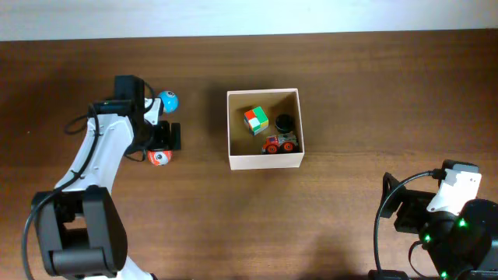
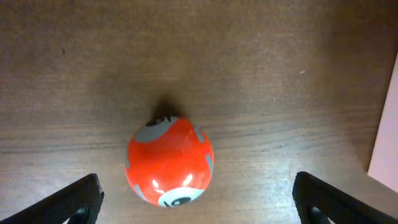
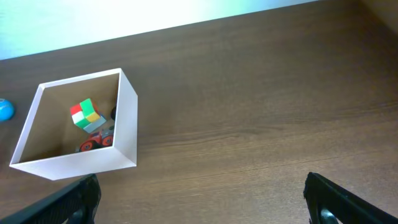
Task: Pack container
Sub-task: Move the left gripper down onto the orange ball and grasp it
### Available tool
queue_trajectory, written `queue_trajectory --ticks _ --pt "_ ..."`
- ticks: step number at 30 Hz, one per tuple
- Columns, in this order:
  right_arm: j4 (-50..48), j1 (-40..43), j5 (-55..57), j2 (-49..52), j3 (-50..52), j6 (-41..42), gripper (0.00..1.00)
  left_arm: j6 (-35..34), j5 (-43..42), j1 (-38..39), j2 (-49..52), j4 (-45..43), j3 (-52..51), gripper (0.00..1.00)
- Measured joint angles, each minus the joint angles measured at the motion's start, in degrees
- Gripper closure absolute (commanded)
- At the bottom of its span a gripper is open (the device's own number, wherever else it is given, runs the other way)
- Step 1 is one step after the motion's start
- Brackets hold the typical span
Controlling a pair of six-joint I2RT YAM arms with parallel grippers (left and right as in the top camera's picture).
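The container (image 1: 264,161) is a square white box with a tan inside, at the table's middle; it also shows in the right wrist view (image 3: 124,99). Inside lie a multicoloured cube (image 1: 256,120), a small red toy car (image 1: 279,144) and a dark round object (image 1: 285,122). A red-orange ball (image 1: 159,158) lies left of the box. My left gripper (image 1: 165,138) is open over it; in the left wrist view the ball (image 2: 170,160) sits on the table between the spread fingers (image 2: 198,208). My right gripper (image 3: 202,205) is open and empty at the front right.
A blue ball (image 1: 168,101) lies on the table beside the left arm, behind the red-orange one; its edge shows in the right wrist view (image 3: 5,109). The right arm's base (image 1: 447,210) sits at the front right corner.
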State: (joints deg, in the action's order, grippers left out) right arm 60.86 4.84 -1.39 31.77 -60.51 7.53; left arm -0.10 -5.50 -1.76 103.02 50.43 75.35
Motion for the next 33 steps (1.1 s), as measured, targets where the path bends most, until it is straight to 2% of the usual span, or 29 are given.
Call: queue_trajectory --ticks 15,33 --pt "0.0 0.0 0.0 0.0 0.0 0.0 0.01 0.0 3.3 0.0 0.8 0.8 0.1 0.01" --pt "0.0 0.0 0.0 0.0 0.0 0.0 0.01 -0.2 4.3 0.0 8.0 -0.1 0.0 0.01"
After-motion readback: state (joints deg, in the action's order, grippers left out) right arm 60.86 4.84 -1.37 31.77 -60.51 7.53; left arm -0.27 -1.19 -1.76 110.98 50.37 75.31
